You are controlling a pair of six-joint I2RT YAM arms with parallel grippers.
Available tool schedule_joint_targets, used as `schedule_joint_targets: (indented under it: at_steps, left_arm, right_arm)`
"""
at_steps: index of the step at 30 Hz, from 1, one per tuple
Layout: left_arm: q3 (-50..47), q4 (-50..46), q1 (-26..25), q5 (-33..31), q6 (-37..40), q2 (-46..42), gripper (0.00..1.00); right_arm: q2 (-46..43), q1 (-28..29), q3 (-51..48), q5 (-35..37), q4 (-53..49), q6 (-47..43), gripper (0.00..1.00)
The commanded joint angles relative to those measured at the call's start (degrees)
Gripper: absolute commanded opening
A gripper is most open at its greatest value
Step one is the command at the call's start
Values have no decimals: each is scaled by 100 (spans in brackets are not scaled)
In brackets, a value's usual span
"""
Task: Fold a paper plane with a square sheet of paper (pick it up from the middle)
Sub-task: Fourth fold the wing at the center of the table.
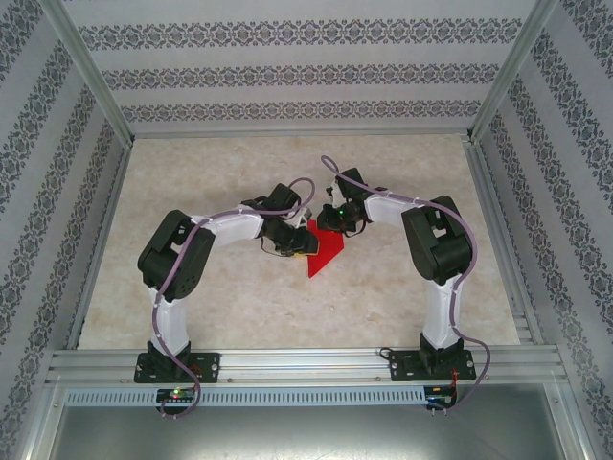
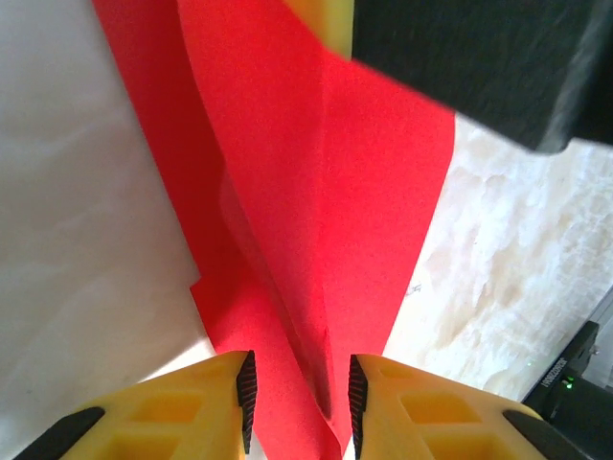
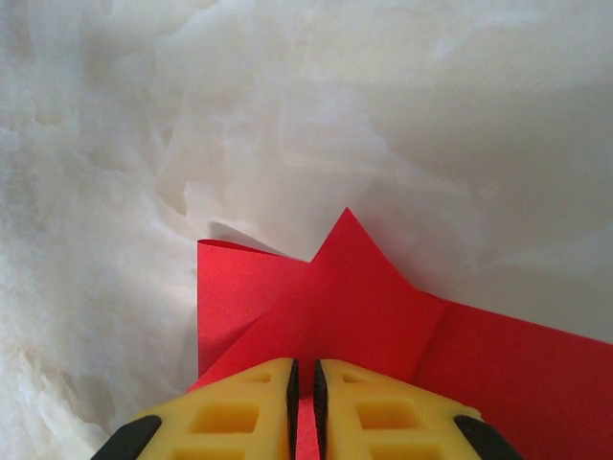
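The red sheet of paper [image 1: 326,255] lies mid-table, folded into a pointed, creased shape. In the left wrist view the paper [image 2: 316,192] runs as a long ridge toward my left gripper [image 2: 302,398], whose yellow fingers stand open either side of the fold, pads apart from it. From above, the left gripper [image 1: 292,246] sits at the paper's left edge. My right gripper [image 1: 332,226] is at the paper's far end. Its fingers [image 3: 305,402] are nearly shut, still closing over a strip of the paper [image 3: 354,297], with folded flaps rising beyond them.
The pale marbled tabletop [image 1: 239,297] surrounds the paper. Aluminium frame rails [image 1: 306,359] and patterned walls enclose the table. The right gripper's dark body [image 2: 469,57] hangs close over the paper's far end in the left wrist view.
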Motion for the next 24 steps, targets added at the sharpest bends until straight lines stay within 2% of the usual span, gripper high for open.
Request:
schedule_joint_targets:
  at_steps: [1, 10, 24]
  left_arm:
    - [-82, -132, -105, -232, -123, -202, 34]
    - [-212, 29, -142, -183, -106, -144, 23]
    - [-227, 148, -153, -8, -53, 22, 18]
  right_arm:
    - [139, -59, -134, 130, -11, -43, 15]
    - [146, -103, -192, 89, 39, -49, 14]
    - [187, -160, -202, 33, 89, -41, 13]
